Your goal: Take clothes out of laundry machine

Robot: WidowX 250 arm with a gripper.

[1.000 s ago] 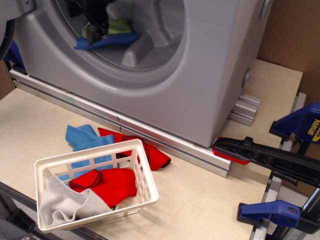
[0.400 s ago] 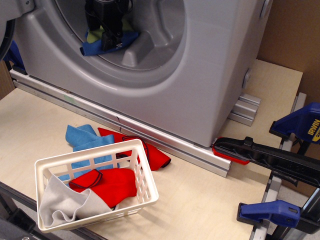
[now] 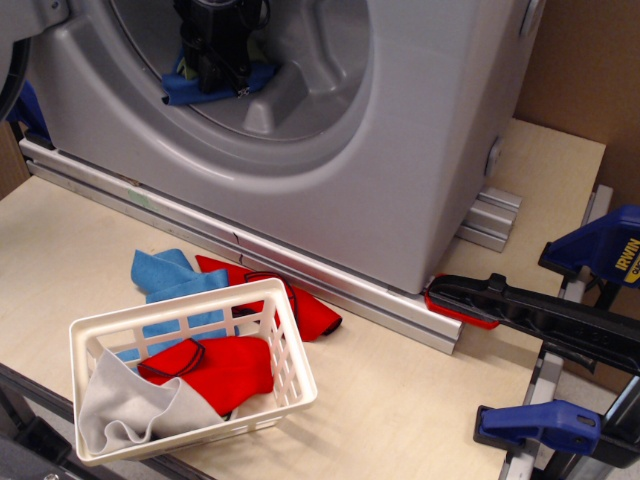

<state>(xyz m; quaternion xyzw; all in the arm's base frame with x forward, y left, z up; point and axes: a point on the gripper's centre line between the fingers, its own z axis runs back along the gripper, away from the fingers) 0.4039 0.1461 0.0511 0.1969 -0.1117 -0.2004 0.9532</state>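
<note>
The grey laundry machine (image 3: 420, 150) fills the upper left, its round drum hollow open toward me. The medium blue cloth (image 3: 182, 90) lies at the bottom of the drum beside a raised paddle rib (image 3: 270, 105). My black gripper (image 3: 215, 72) reaches down into the drum and sits right on the blue cloth, its fingertips buried in the fabric. Only a sliver of the yellow-green cloth (image 3: 257, 48) shows behind the gripper. I cannot see whether the jaws are open or shut.
A white slatted basket (image 3: 175, 312) at the front left holds a red cloth (image 3: 225, 370) and a grey cloth (image 3: 130, 405). A sky-blue cloth (image 3: 170, 275) and another red cloth (image 3: 312, 312) lie behind it. Blue-black clamps (image 3: 545, 315) line the right edge.
The gripper has moved right and down onto the cloths in the drum. It now covers most of the yellow-green cloth, and the blue cloth has bunched up under it.
</note>
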